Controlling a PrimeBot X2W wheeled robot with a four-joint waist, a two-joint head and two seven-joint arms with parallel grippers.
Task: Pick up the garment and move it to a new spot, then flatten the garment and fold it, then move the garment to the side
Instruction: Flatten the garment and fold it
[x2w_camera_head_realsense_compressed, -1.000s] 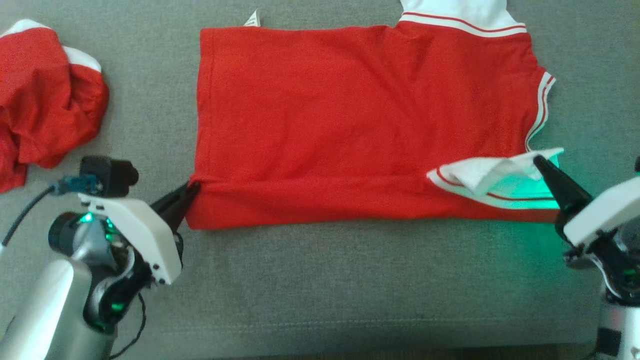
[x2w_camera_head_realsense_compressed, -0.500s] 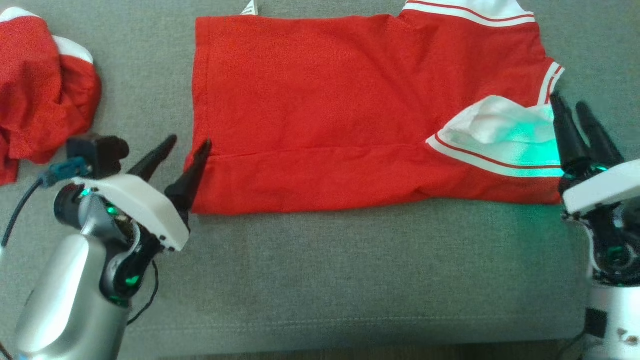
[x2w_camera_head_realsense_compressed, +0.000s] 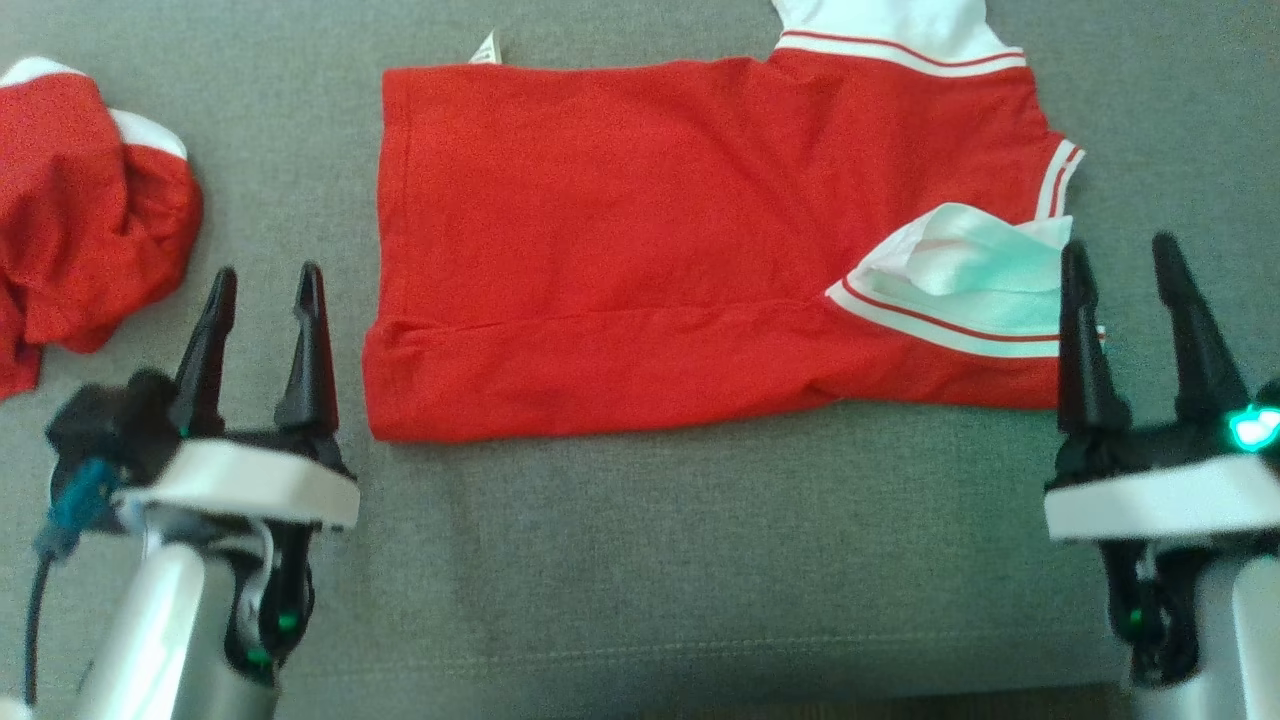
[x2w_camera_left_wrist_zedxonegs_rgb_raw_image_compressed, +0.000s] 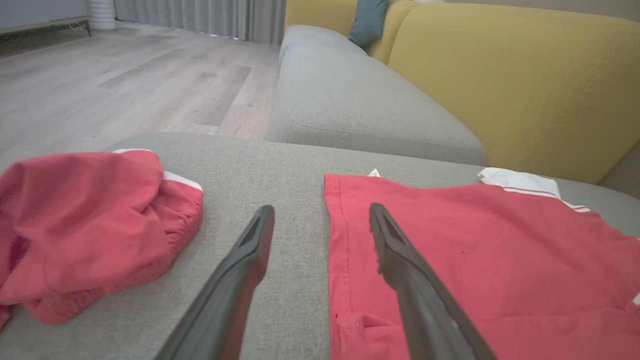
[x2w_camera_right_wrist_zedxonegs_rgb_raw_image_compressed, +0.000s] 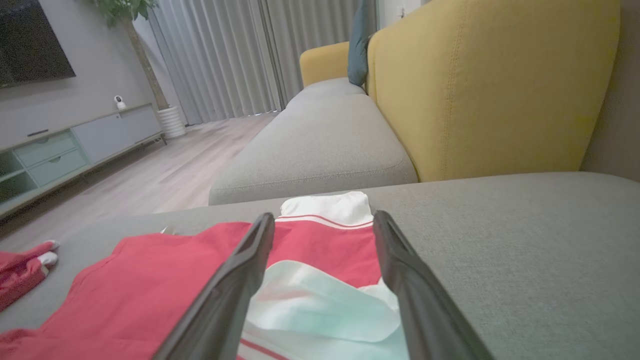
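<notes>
The garment (x2w_camera_head_realsense_compressed: 660, 220) is a red shirt with white, red-striped trim, lying flat on the grey cushion with its near edge folded over. A white sleeve (x2w_camera_head_realsense_compressed: 970, 275) is turned onto it at the right. My left gripper (x2w_camera_head_realsense_compressed: 265, 282) stands open just left of the shirt's near-left corner, holding nothing. In the left wrist view the left gripper (x2w_camera_left_wrist_zedxonegs_rgb_raw_image_compressed: 320, 216) straddles the shirt's (x2w_camera_left_wrist_zedxonegs_rgb_raw_image_compressed: 475, 260) side hem. My right gripper (x2w_camera_head_realsense_compressed: 1120, 255) is open at the shirt's right edge beside the sleeve. Its fingers (x2w_camera_right_wrist_zedxonegs_rgb_raw_image_compressed: 235, 280) frame the white sleeve (x2w_camera_right_wrist_zedxonegs_rgb_raw_image_compressed: 320, 305) in the right wrist view.
A second red garment (x2w_camera_head_realsense_compressed: 85, 220) lies crumpled at the cushion's left; it appears as the crumpled garment (x2w_camera_left_wrist_zedxonegs_rgb_raw_image_compressed: 85, 225) in the left wrist view. The cushion's front seam (x2w_camera_head_realsense_compressed: 640, 655) runs near me. A yellow sofa back (x2w_camera_right_wrist_zedxonegs_rgb_raw_image_compressed: 490, 85) and another grey seat (x2w_camera_right_wrist_zedxonegs_rgb_raw_image_compressed: 315, 145) stand beyond.
Both grippers opened and let go of the shirt, then rose and tilted their fingers up to point forward, nearly level. The folded near edge and the white sleeve settled onto the shirt.
</notes>
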